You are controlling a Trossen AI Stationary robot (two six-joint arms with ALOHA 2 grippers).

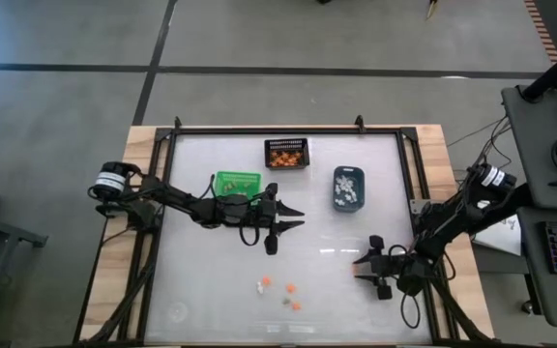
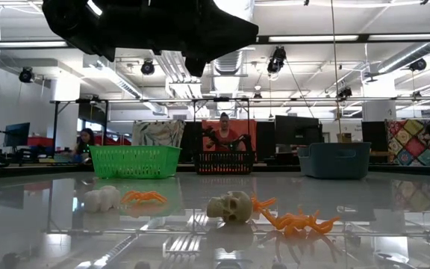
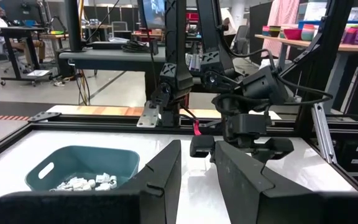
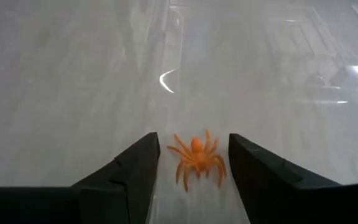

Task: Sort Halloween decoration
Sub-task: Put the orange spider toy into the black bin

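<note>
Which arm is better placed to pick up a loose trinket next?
Right. The right gripper has its jaws open around an orange spider on the table, while the left gripper hovers beside the green bin.

The surface (image 2: 394, 224) is glossy and smooth, mirroring the ceiling lights, with a bare wood border (image 1: 133, 208) and dark metal rails around it. The orange spider (image 4: 196, 157) looks like smooth plastic, as does the teal bin (image 3: 82, 167), and the black basket (image 1: 287, 153) is mesh.

Two dark jointed arms, matte black angular wedge-shaped fingers (image 4: 135, 171) on each gripper, silver-ringed base joint on the left arm (image 1: 112, 181), black cables looped along the right arm (image 1: 457, 220)
</note>
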